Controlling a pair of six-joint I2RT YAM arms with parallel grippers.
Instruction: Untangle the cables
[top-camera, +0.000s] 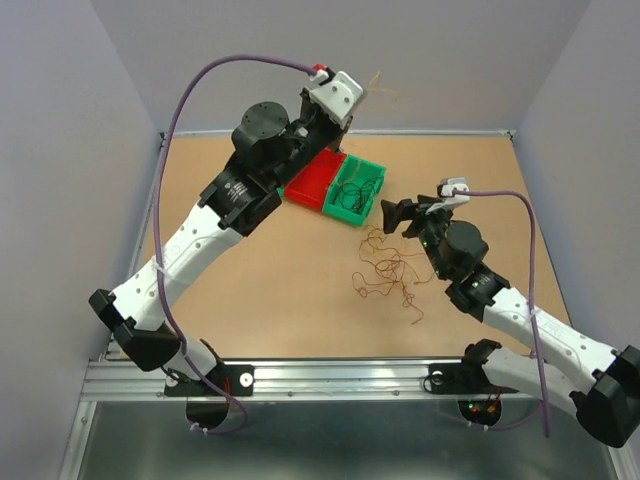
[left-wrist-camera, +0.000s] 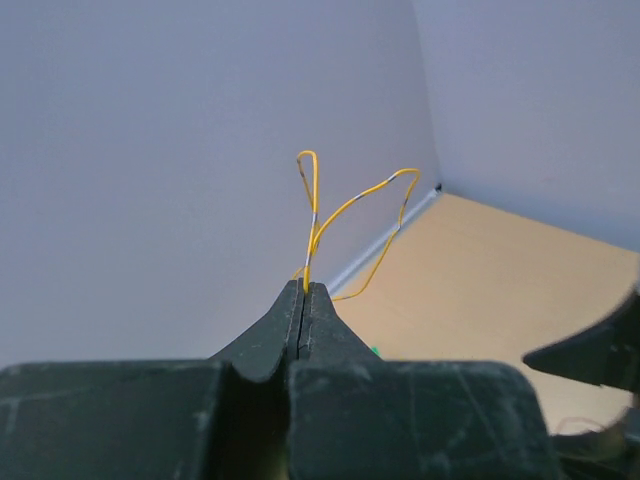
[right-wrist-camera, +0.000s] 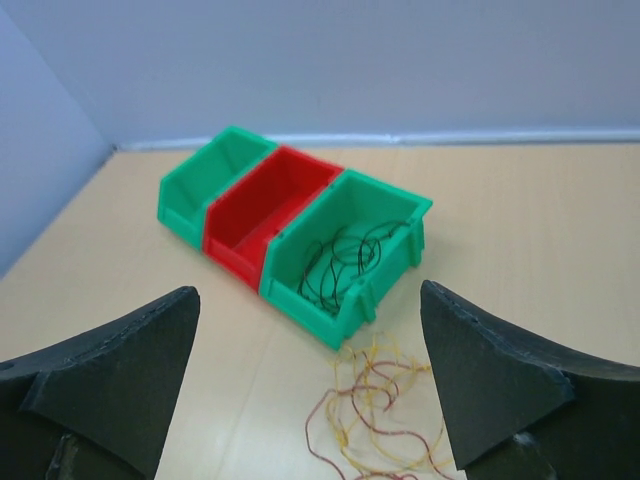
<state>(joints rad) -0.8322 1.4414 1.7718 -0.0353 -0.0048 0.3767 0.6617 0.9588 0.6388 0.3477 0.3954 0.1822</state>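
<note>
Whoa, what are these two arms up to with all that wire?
They are sorting out a tangle of thin wires. The left gripper is shut on a single yellow wire, held up in the air near the back wall. The right gripper hangs open beside a clump of reddish and yellow wires lying on the table. Some black wires already sit in a green bin close by.

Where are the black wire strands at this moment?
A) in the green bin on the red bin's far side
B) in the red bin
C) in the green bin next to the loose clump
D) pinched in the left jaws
C: the right wrist view shows the black strands coiled inside the green bin just behind the loose clump, beside the red bin.
</note>
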